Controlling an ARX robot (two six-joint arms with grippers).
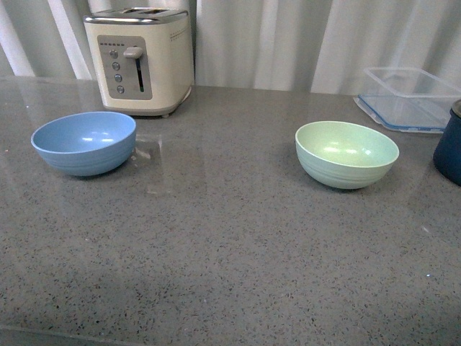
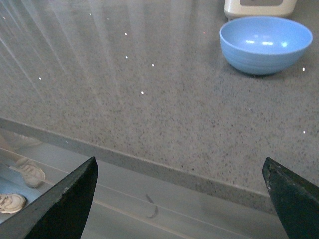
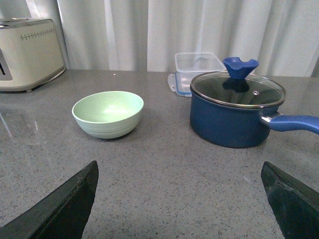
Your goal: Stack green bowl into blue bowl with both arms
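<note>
The left end effector (image 2: 179,167) is spread wide and empty, over the near edge of the grey speckled stone worktop (image 2: 149,99). The light sky-blue round matte bowl (image 2: 265,45) sits upright well ahead of it, just in front of a cream toaster (image 1: 140,61). The right end effector (image 3: 179,169) is also wide apart, holding nothing. The pale mint-green round bowl (image 3: 107,113) rests upright well ahead of it, near a dark navy lidded saucepan (image 3: 232,117).
</note>
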